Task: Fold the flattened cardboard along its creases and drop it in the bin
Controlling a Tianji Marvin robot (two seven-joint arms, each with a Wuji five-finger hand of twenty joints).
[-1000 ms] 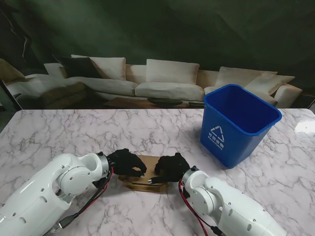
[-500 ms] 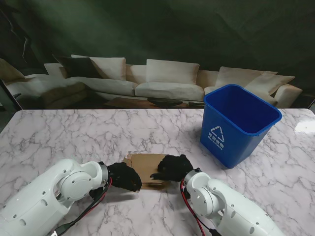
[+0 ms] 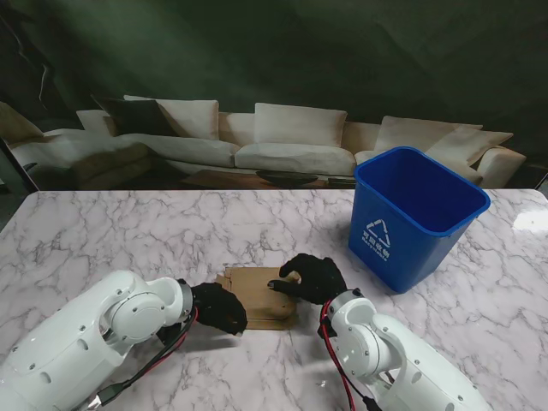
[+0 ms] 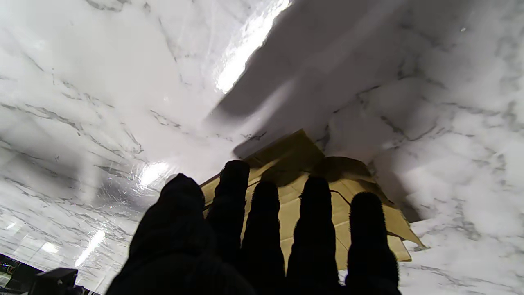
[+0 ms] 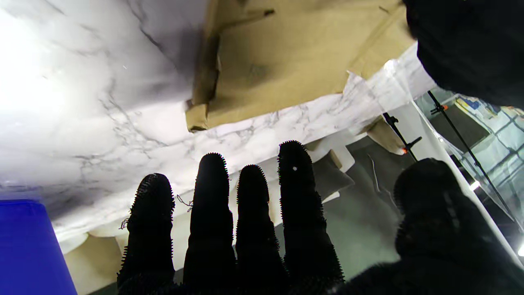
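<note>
The cardboard lies on the marble table, close to me and between my two hands, folded into a small flat stack with its edges not lined up. My left hand rests on its left edge with the fingers side by side and flat on top. My right hand sits at the right edge; its fingers look straight and apart, and it holds nothing. I think the folding is partly done, since some flaps look folded over. The blue bin stands well apart on my right. Picking the cardboard up and dropping it in is not done yet.
</note>
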